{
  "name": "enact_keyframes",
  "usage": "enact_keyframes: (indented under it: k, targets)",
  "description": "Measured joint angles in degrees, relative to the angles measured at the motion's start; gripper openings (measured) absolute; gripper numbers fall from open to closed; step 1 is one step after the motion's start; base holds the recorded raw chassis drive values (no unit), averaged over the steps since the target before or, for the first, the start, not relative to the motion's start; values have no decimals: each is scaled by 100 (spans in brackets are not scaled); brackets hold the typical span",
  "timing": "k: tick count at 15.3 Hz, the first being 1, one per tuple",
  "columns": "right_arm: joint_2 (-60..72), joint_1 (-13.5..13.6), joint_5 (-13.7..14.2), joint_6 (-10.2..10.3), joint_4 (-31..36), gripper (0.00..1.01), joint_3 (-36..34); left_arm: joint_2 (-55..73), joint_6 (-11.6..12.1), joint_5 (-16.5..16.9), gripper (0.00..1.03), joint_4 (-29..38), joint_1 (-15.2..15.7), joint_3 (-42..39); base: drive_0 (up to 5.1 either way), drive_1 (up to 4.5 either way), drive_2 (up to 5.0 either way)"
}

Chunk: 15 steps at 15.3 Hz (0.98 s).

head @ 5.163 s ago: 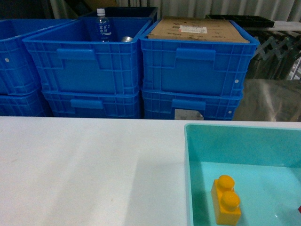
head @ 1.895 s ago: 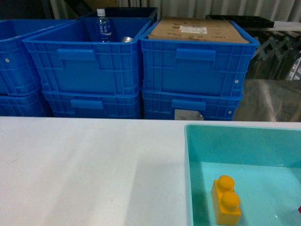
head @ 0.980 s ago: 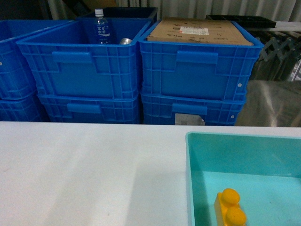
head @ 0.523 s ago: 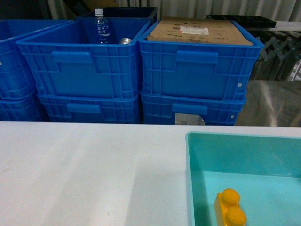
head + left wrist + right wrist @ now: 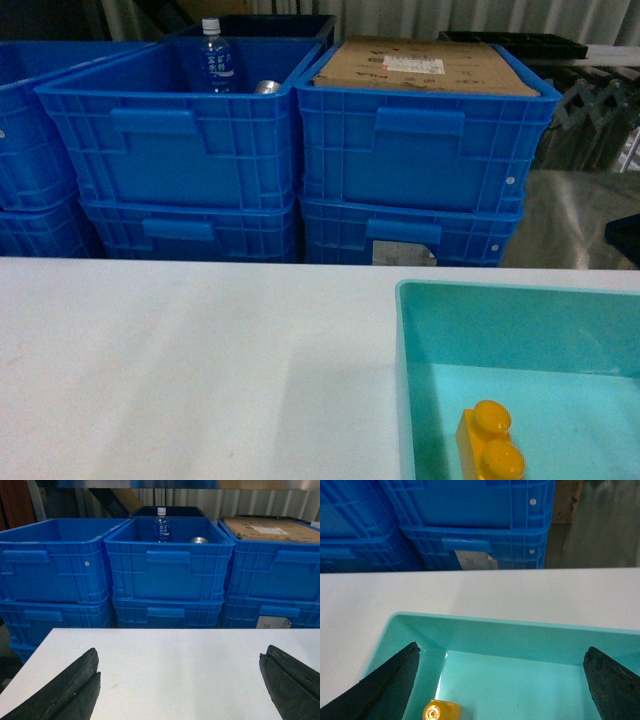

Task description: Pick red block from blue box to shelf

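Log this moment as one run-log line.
phase: approach | right gripper: open above blue box | left gripper: open, idle | red block: not visible | yellow brick: in box

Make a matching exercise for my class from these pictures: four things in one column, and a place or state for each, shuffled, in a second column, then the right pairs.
Things
1. yellow brick
2. water bottle
3. cardboard sheet
4. left gripper

Places or states
A. lying across the top of a dark blue crate
B. standing inside an open dark blue crate
C. open, above the white table
D. on the floor of the blue box

Pairs: 1-D, 2-B, 3-A, 4-C
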Motion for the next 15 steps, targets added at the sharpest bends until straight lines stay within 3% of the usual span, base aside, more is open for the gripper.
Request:
enact_keyframes:
  k: [3, 4, 6, 10, 15]
  targets:
    - [1016, 485, 682, -2, 160, 98, 96, 0, 0, 0, 98, 0, 0, -2, 0, 0, 0]
    - [1152, 544, 907, -26, 387, 98, 26, 0, 0, 0, 98, 0, 0, 0, 0, 0, 0]
    - [1471, 470, 1095, -103, 682, 98, -96, 0, 0, 0, 98, 0, 0, -2, 0, 0, 0]
    - [1908, 96, 1176, -326, 1075, 98, -254, 0, 0, 0, 98, 0, 0, 0, 0, 0, 0]
    - [2114, -391, 962, -509, 1349, 98, -444, 0, 0, 0, 98, 0, 0, -2, 0, 0, 0]
